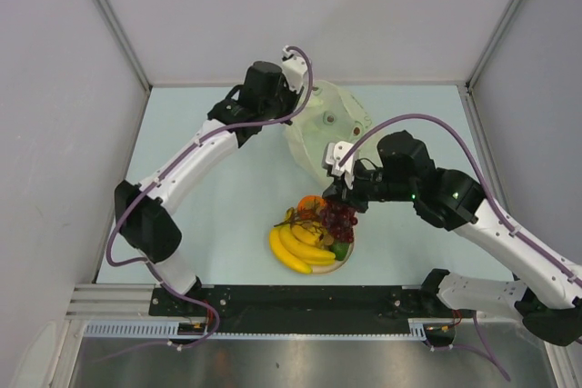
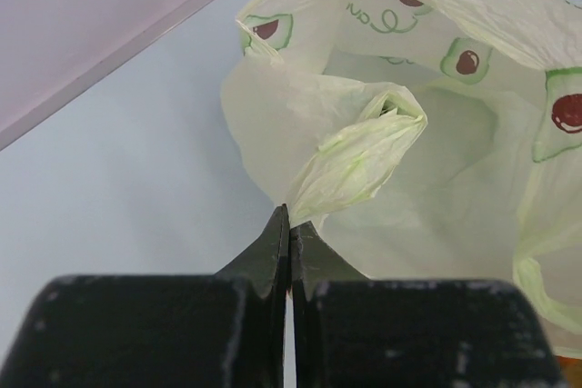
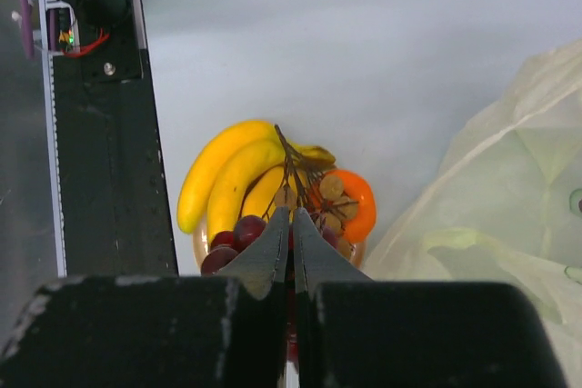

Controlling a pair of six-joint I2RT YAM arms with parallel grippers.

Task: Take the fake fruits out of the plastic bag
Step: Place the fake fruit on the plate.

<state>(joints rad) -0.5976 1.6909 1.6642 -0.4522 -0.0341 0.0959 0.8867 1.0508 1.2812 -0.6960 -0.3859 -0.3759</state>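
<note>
The left gripper (image 2: 289, 221) has its two fingers pressed together on a twisted fold of the plastic bag (image 2: 436, 170), so it is pinching the thin film at the edge of the bag. The bag lies on the far half of the pale table (image 1: 227, 197). It is crumpled and half open, and its mouth is turned toward the left wrist camera. Printed avocado pictures and green letters show on its pale yellow-green skin. In this view no fruit can be seen inside the bag, but the folds hide the deeper part. The right gripper (image 3: 291, 224) is also closed, and its fingertips meet on the dark stem of the grape bunch (image 1: 338, 217). From the overhead camera the dark red grapes hang just under this gripper, at the far right edge of the round plate (image 3: 196, 244). Whether they already rest on the other fruits cannot be told. The plate stands on the near half of the table, between the bag and the black rail (image 3: 109, 179) at the table's near edge. The yellow banana bunch (image 3: 223, 174) lies on the plate, the orange (image 3: 357, 202) is just beside it, and a small green piece (image 1: 338, 250) sits at the near right rim. The bag and the plate are near each other but do not touch.
</note>
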